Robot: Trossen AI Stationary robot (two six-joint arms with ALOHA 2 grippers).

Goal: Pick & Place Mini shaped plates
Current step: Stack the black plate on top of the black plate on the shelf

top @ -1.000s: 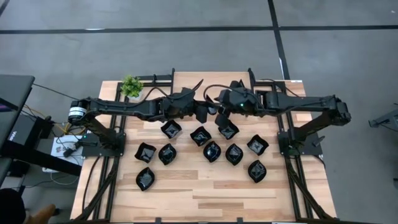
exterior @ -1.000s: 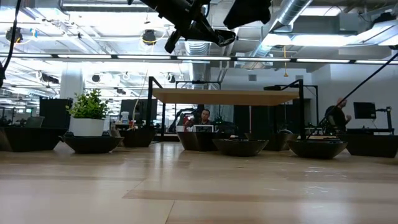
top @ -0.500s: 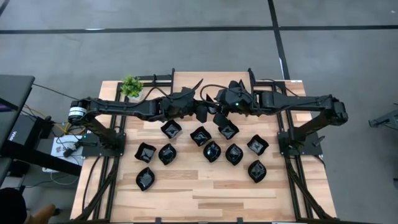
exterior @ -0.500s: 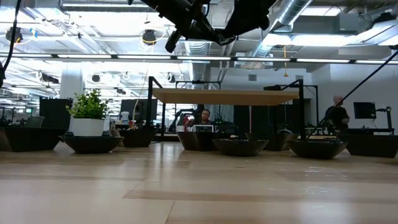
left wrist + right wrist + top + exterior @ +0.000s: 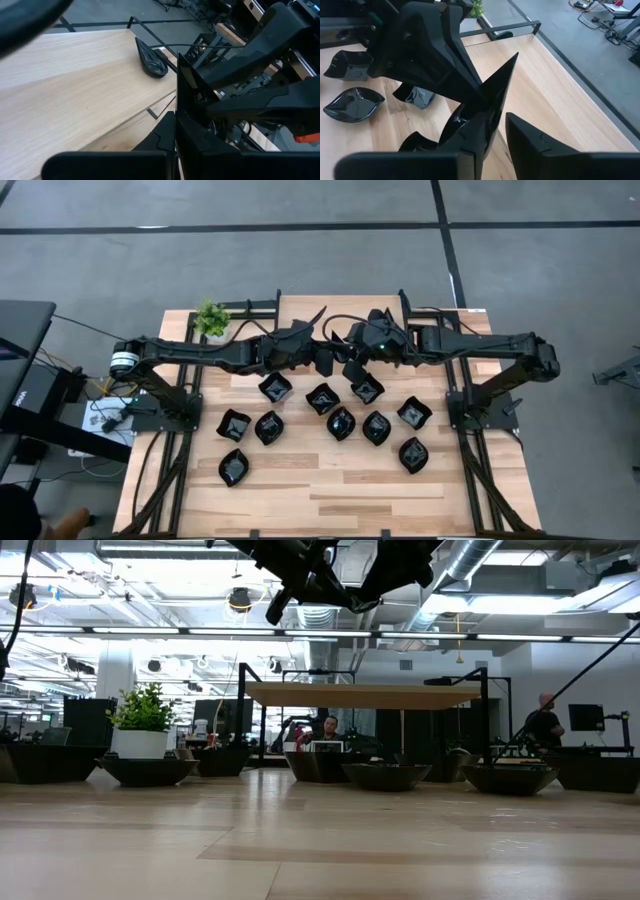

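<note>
While my left gripper (image 5: 326, 364) pinches a glossy black pointed mini plate (image 5: 496, 92) aloft, well apart from the green potted plant (image 5: 211, 318), my spread right gripper (image 5: 349, 367) must close: handover.

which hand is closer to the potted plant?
Left. The left hand sits mid-table at the back, on the potted plant side. The right hand is just beyond it, farther from the plant.
</note>
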